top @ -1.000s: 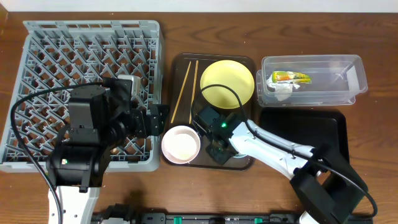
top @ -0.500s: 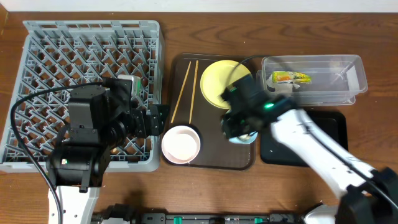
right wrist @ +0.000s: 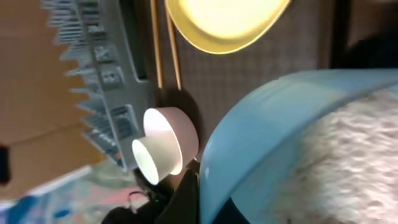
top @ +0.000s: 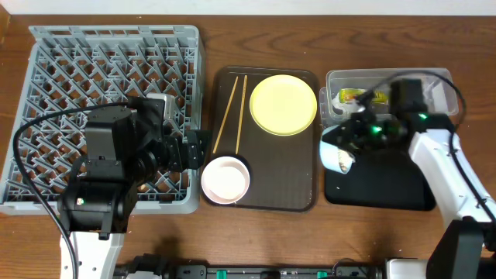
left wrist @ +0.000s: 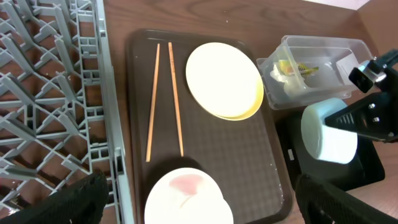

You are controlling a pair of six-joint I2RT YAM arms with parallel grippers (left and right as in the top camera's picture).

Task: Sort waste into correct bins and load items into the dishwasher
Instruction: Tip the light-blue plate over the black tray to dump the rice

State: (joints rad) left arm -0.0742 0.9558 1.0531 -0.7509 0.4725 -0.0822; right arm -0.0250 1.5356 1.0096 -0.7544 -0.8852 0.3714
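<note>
My right gripper [top: 355,141] is shut on the rim of the light blue bowl [top: 336,155]. It holds the bowl tipped on its side above the left end of the black tray [top: 387,186]. Pale, blurred crumbs [right wrist: 354,149] fill the bowl [right wrist: 280,124] in the right wrist view. The clear tub [top: 422,97] holds the snack wrapper [top: 361,96] and white tissue [top: 350,112]. My left gripper [left wrist: 199,208] is open over the white-pink bowl [left wrist: 186,196], beside the grey dish rack [top: 101,85]. The yellow plate [top: 283,104] and chopsticks [top: 230,112] lie on the brown tray [top: 294,186].
The brown serving tray sits between the rack and the two bins. The right arm's cable [top: 457,101] loops over the clear tub. The left arm's body [top: 108,163] covers the rack's front right part. Bare wooden table [top: 256,46] shows behind the trays.
My right arm has carried the light blue bowl off the brown tray's front right and rightwards to the black tray's left end, tipping it. The left arm has not moved.
</note>
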